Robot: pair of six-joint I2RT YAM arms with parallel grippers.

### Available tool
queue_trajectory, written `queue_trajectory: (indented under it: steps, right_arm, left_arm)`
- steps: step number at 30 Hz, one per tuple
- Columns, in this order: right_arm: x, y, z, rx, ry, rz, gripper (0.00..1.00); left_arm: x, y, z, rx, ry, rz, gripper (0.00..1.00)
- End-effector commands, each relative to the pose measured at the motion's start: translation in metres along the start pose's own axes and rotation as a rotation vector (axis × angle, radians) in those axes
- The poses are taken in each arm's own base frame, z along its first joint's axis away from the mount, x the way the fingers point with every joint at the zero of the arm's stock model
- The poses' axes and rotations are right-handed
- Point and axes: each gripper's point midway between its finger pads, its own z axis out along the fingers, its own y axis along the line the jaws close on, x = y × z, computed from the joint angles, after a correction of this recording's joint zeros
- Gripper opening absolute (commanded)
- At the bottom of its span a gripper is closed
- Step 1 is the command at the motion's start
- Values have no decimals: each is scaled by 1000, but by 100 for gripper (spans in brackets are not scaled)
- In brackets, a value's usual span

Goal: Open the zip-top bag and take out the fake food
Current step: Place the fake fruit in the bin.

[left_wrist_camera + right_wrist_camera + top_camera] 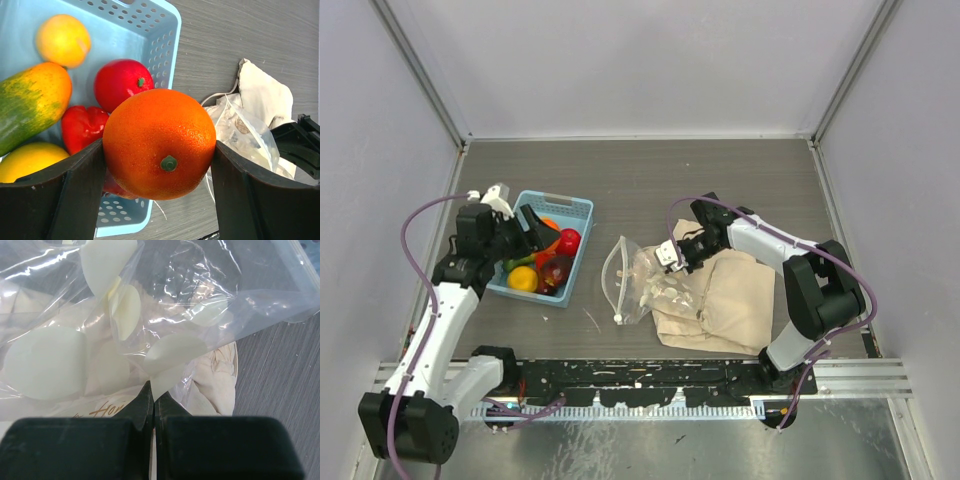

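At left-centre of the overhead view sits the light blue perforated plastic basket (576, 205). At centre lies the clear white-spotted zip-top bag (638, 282), pinched between the pressed-together fingers of the right gripper (672, 256). The left gripper (525, 237) clamps a glossy orange plastic fruit (159, 142) over the basket; we judge release goes straight down.

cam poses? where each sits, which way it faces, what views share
Top: fixed above and behind the bases, looking down at the table; both arms show, left pincer over the basket, right pincer at the bag.
Left wrist: on that wrist, facing down past its fingers, which grip an orange over the basket.
Right wrist: on that wrist, close on the bag; its fingers pinch the plastic.
Shared: the bag shows in all three; the basket in top and left wrist.
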Motion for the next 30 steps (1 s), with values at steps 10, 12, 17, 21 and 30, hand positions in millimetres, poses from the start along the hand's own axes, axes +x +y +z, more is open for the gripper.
queue_trajectory:
  steps: [10, 12, 17, 21, 30]
  right_arm:
    - [-13, -13, -9, 29, -20, -44, 1]
    - [-13, -13, -9, 28, -19, -44, 1]
    - [-12, -13, -8, 25, -21, -44, 1]
    - [-12, -12, -9, 21, -20, -45, 1]
    - [-12, -11, -8, 16, -24, -44, 1]
  left_arm:
    - [-35, 11, 7, -1, -80, -52, 45]
    - [-37, 17, 10, -17, -79, -70, 45]
    - [-41, 31, 14, -70, -85, -113, 45]
    - [-44, 43, 17, -135, -98, -144, 47]
    - [-52, 58, 17, -221, -134, -158, 86]
